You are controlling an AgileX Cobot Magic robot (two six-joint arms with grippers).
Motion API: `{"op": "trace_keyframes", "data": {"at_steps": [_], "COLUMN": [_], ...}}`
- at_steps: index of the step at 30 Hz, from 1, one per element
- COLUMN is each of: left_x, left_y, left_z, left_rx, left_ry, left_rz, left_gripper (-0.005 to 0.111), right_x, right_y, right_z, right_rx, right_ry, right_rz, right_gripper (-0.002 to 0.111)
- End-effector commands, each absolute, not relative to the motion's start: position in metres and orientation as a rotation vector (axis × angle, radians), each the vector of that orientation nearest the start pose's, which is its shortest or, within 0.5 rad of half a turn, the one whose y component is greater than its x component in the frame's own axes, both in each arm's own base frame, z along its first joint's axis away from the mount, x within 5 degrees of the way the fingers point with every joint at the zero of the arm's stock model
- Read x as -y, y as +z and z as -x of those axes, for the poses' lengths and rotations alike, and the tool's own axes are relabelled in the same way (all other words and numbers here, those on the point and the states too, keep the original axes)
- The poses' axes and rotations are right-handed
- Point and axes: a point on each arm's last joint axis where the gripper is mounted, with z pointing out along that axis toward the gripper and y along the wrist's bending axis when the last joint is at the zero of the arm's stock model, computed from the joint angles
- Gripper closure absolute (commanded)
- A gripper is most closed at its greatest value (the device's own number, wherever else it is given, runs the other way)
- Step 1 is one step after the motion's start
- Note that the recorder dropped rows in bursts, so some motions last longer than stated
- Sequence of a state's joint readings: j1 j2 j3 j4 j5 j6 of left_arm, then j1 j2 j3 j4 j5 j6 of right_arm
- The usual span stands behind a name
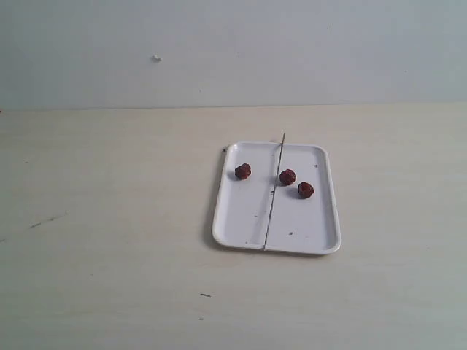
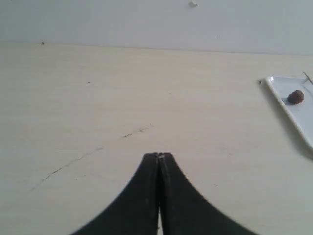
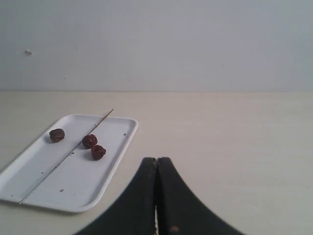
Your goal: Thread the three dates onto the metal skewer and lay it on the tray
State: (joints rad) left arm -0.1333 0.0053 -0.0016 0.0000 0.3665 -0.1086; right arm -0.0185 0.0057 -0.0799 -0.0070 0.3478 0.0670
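While the tray (image 1: 241, 226) sits on the table (image 1: 109, 219), the metal skewer (image 1: 272, 200) lies down its middle, far tip poking past the rim. The left date (image 1: 243, 171) lies alone on one side. The middle date (image 1: 287, 176) is just beside the skewer on the other side, with the right date (image 1: 306, 189) near it. The left gripper (image 2: 158, 155) and the right gripper (image 3: 156, 159) are both squeezed tight, with nothing in them

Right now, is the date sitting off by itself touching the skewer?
Apart. The exterior view shows a clear strip of bare white tray between the lone date and the skewer. The right wrist view shows the same gap.
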Motion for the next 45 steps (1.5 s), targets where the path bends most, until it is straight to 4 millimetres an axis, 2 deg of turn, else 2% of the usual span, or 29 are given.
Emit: {"op": "trace_keyframes", "data": {"at_steps": [1,9,19,32,43,45], "left_x": [0.007,0.007,0.007,0.007,0.007,0.007], "left_y": [0.181,0.181,0.181,0.181,0.181,0.181], "left_z": [-0.053,-0.053,-0.053,-0.053,-0.053,-0.053], "left_rx": [-1.843,-1.843,-1.843,-1.843,-1.843,-1.843], "left_ry": [-0.168,-0.168,-0.168,-0.170,-0.169,-0.169], "left_rz": [-0.023,-0.023,-0.023,-0.021,-0.023,-0.023], "left_gripper": [0.107,0.107,0.107,0.107,0.107,0.107], "right_x": [0.002,0.002,0.001,0.001,0.001,0.001], "right_y": [0.209,0.209,0.228,0.225,0.241,0.245], "right_z": [-0.051,-0.051,-0.052,-0.052,-0.051,-0.050], "right_rx": [-1.737,-1.735,-1.527,-1.555,-1.378,-1.328], "right_ry": [0.022,0.022,0.024,0.024,0.031,0.125], "right_rz": [-0.075,-0.075,-0.064,-0.065,-0.061,-0.135], "right_gripper": [0.108,0.108,0.108,0.108,0.108,0.108]}}
